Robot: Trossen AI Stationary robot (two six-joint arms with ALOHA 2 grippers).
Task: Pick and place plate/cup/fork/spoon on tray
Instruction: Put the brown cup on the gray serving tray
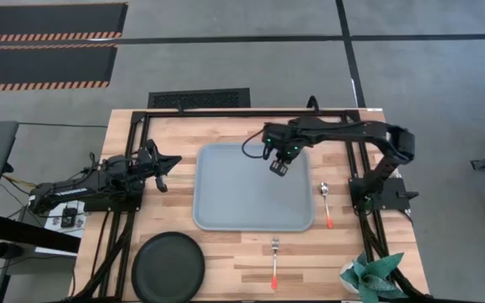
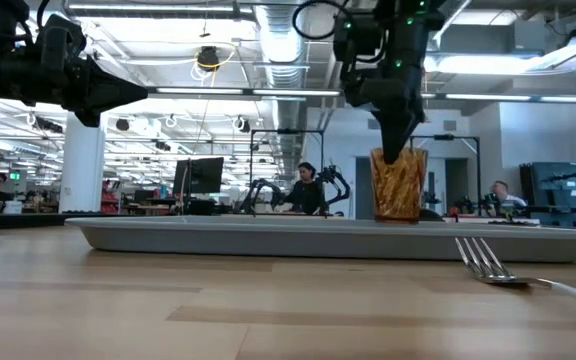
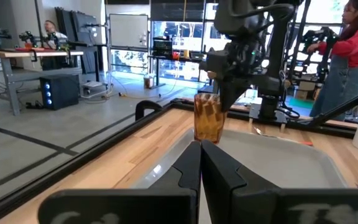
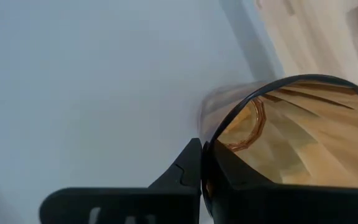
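Observation:
The amber cup (image 2: 398,185) is in my right gripper (image 1: 278,166) over the far right part of the blue-grey tray (image 1: 226,194). Its base is at about the tray rim's height in the low view, and I cannot tell whether it touches the tray floor. It also shows in the left wrist view (image 3: 207,118). My left gripper (image 1: 162,168) is shut and empty, to the left of the tray. The black plate (image 1: 169,265) lies at the table's near left. The fork (image 1: 275,257) lies near the tray's near edge. The spoon (image 1: 327,202) lies to the right of the tray. My right gripper holds the cup by its rim (image 4: 229,124), with one finger (image 4: 260,186) inside the cup and the other finger (image 4: 179,174) outside, the wall pinched between them. The fingers point down from above. The cup hangs upright below them.
A black frame of rails (image 1: 356,126) runs round the table's far and side edges. A green and white object (image 1: 369,276) sits at the near right corner. People stand in the room beyond the table (image 2: 306,188).

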